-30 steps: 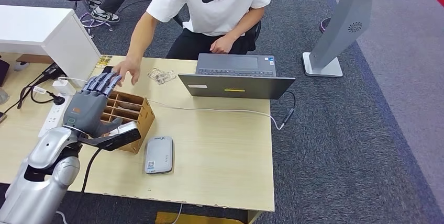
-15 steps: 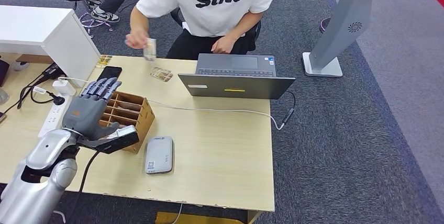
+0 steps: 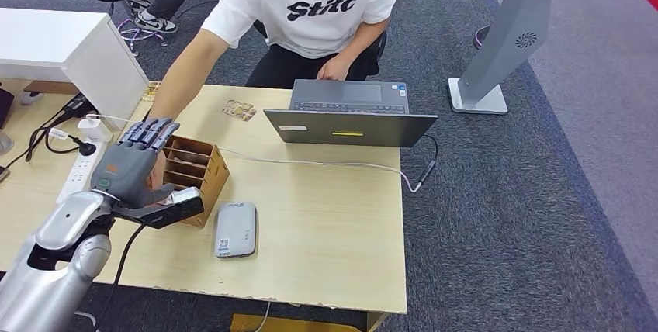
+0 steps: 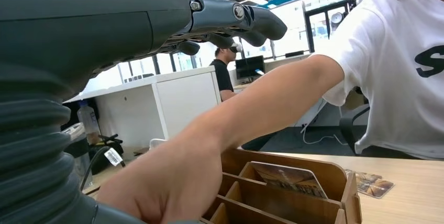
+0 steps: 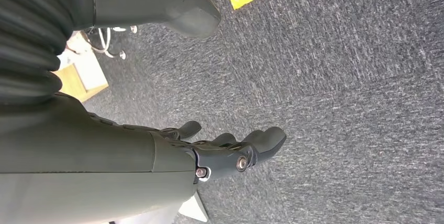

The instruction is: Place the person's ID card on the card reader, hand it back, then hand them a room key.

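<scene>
Grey and ribbed at the wrist, my left robot hand (image 3: pixel 132 165) hung over the plywood card box (image 3: pixel 203 163), fingers spread, palm down; whether a card lay in it I could not tell, and I saw no ID card; the smooth grey card reader (image 3: pixel 235 228) lay beside the box on the pale wood bench (image 3: pixel 326 223); my right robot hand (image 5: pixel 220 153) hung empty, uncurled, above carpet; beyond, the person's hand (image 4: pixel 167 179) reached under my palm.
</scene>
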Controlling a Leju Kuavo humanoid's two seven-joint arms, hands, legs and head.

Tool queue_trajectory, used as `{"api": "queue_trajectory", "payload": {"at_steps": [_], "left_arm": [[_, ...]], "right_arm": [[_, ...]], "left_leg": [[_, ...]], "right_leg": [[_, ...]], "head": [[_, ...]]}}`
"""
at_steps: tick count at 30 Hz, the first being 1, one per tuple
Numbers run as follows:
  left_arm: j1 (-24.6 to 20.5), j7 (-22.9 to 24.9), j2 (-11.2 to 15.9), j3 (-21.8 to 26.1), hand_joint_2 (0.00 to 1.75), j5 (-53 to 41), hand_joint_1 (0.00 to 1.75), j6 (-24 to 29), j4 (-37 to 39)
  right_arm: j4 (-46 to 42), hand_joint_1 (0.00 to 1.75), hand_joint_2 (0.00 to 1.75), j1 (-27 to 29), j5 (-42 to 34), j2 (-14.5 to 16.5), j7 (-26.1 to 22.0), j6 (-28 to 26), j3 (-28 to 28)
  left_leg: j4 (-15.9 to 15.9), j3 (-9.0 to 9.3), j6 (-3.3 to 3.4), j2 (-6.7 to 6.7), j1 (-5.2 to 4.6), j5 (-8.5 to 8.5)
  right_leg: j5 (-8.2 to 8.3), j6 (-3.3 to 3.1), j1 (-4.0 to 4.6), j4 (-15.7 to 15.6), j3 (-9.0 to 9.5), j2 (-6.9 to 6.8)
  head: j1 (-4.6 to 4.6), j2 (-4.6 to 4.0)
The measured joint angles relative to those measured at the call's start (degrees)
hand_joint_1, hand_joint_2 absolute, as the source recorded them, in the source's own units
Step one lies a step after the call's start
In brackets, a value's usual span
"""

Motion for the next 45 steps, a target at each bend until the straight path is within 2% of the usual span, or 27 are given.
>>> {"api": "queue_trajectory", "payload": {"at_steps": [19, 22, 26, 28, 41, 45], "left_arm": [[-0.1, -0.1, 0.7, -1.5, 1.75, 0.4, 0.0, -1.4, 1.1], [-0.2, -1.6, 0.7, -1.8, 1.75, 2.6, 0.0, -2.4, 1.5], [0.4, -7.3, 0.4, -2.3, 1.75, 9.1, 0.0, -2.0, 1.1], [0.9, -8.7, 0.1, -2.6, 1.75, 11.9, 0.0, -2.2, -0.1], [1.6, -9.7, 0.1, -3.3, 1.75, 15.3, 0.0, -4.5, -3.6], [1.8, -10.3, 1.2, -3.5, 1.75, 17.2, 0.0, -6.6, -4.0]], "right_arm": [[-0.1, 0.0, 1.75, 0.0, 0.4, 0.0, 0.0, 0.5, 0.0], [-0.1, 0.0, 1.75, 0.0, 0.6, 0.0, 0.0, 0.5, -0.1], [-0.3, 0.0, 1.75, 0.0, 0.8, 0.0, -0.2, 0.5, -0.1], [-0.3, 0.0, 1.75, 0.0, 0.8, 0.0, -0.4, 0.5, -0.2], [-0.3, 0.0, 1.75, 0.0, 1.0, 0.0, -0.8, 0.4, -0.4], [-0.3, 0.0, 1.75, 0.0, 1.3, 0.0, -0.9, 0.5, -0.4]], "left_leg": [[0.0, 0.0, 0.0, 0.0, 0.0, 0.0], [0.0, 0.0, 0.0, 0.0, 0.0, 0.0], [0.0, 0.0, 0.0, -0.01, -0.01, 0.0], [0.0, -0.01, 0.0, -0.01, -0.01, 0.0], [0.0, -0.02, -0.03, -0.03, 0.0, 0.02], [0.0, -0.02, -0.03, -0.03, 0.0, 0.02]], "right_leg": [[0.0, 0.0, 0.0, 0.0, 0.0, 0.0], [0.0, 0.0, 0.0, 0.0, 0.0, 0.0], [0.0, 0.0, -0.01, 0.0, 0.01, 0.0], [0.0, 0.0, -0.01, 0.0, 0.0, 0.0], [0.0, 0.0, 0.0, 0.0, 0.0, -0.03], [0.0, 0.0, 0.0, 0.0, 0.0, -0.02]], "head": [[-0.01, 0.0], [-0.01, 0.0], [0.0, 0.0], [0.01, 0.0], [-0.01, 0.0], [0.0, 0.0]]}}
